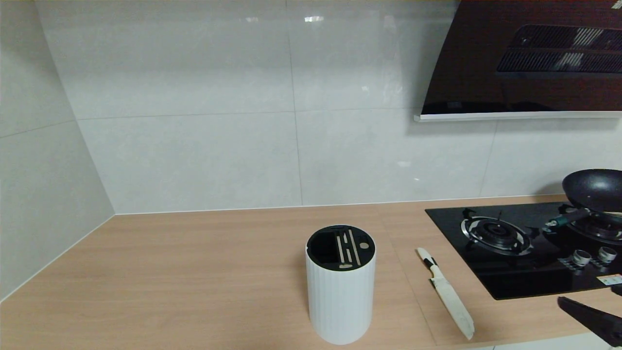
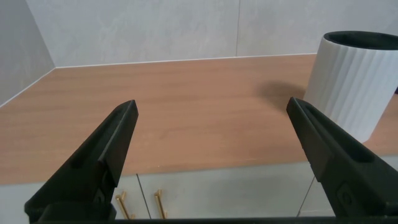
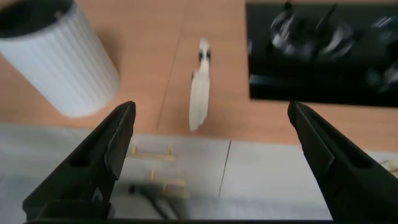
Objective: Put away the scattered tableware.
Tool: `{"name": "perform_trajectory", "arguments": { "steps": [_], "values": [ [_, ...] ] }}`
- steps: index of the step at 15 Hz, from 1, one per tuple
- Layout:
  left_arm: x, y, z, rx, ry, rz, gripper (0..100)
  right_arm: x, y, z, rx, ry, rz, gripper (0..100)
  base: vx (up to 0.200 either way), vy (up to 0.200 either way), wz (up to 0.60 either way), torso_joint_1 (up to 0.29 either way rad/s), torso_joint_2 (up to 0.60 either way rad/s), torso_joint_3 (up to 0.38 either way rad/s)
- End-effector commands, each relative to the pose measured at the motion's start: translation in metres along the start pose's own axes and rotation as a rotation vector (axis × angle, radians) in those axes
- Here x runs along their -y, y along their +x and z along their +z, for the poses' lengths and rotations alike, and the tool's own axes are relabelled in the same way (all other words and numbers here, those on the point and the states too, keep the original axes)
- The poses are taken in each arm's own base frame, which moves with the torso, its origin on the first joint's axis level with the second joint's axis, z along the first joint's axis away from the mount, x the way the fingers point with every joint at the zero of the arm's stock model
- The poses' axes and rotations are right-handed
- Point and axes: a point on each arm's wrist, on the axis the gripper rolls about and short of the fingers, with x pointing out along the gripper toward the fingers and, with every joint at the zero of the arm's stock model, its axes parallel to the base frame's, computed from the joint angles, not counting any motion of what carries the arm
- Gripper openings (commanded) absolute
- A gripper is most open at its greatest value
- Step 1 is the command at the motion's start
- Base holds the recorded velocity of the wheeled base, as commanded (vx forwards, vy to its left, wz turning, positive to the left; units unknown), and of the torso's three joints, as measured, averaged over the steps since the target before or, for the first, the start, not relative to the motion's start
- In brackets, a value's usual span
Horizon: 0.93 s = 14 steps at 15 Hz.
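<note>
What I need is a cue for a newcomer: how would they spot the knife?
On the wooden counter, look between the white ribbed holder and the black hob. The knife lies flat there, the one long, slim, pale thing.

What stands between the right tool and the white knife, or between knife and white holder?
Nothing visible. Open air lies between the open right tool and the white-bladed knife; bare wooden counter separates it from the white ribbed cylindrical holder.

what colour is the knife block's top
Black, on a white ribbed knife block; head view shows it best.
</note>
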Motion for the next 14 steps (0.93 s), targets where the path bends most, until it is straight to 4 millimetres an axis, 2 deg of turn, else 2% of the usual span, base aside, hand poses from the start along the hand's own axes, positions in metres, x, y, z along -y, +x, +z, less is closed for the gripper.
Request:
{"name": "perform_trajectory", "arguments": {
  "steps": [1, 5, 6, 8, 9, 10, 14],
  "values": [
    [0.0, 0.0, 0.0, 0.0, 0.0, 0.0, 100, 0.002, 0.086, -0.005, -0.243, -0.004, 0.027, 100, 0.0, 0.0, 0.0, 0.0, 0.0, 0.0],
    [0.0, 0.0, 0.0, 0.0, 0.0, 0.0, 100, 0.001, 0.143, -0.017, -0.276, -0.015, 0.037, 100, 0.0, 0.0, 0.0, 0.0, 0.0, 0.0],
    [0.0, 0.0, 0.0, 0.0, 0.0, 0.0, 100, 0.0, 0.17, -0.024, -0.297, -0.019, 0.043, 100, 0.0, 0.0, 0.0, 0.0, 0.0, 0.0],
    [0.0, 0.0, 0.0, 0.0, 0.0, 0.0, 100, 0.001, 0.202, -0.036, -0.312, -0.019, 0.04, 100, 0.0, 0.0, 0.0, 0.0, 0.0, 0.0],
    [0.0, 0.0, 0.0, 0.0, 0.0, 0.0, 100, 0.001, 0.209, -0.039, -0.31, -0.019, 0.038, 100, 0.0, 0.0, 0.0, 0.0, 0.0, 0.0],
    [0.0, 0.0, 0.0, 0.0, 0.0, 0.0, 100, 0.002, 0.227, -0.047, -0.301, -0.022, 0.032, 100, 0.0, 0.0, 0.0, 0.0, 0.0, 0.0],
    [0.0, 0.0, 0.0, 0.0, 0.0, 0.0, 100, -0.001, 0.259, -0.056, -0.294, -0.033, 0.025, 100, 0.0, 0.0, 0.0, 0.0, 0.0, 0.0]
  ]
}}
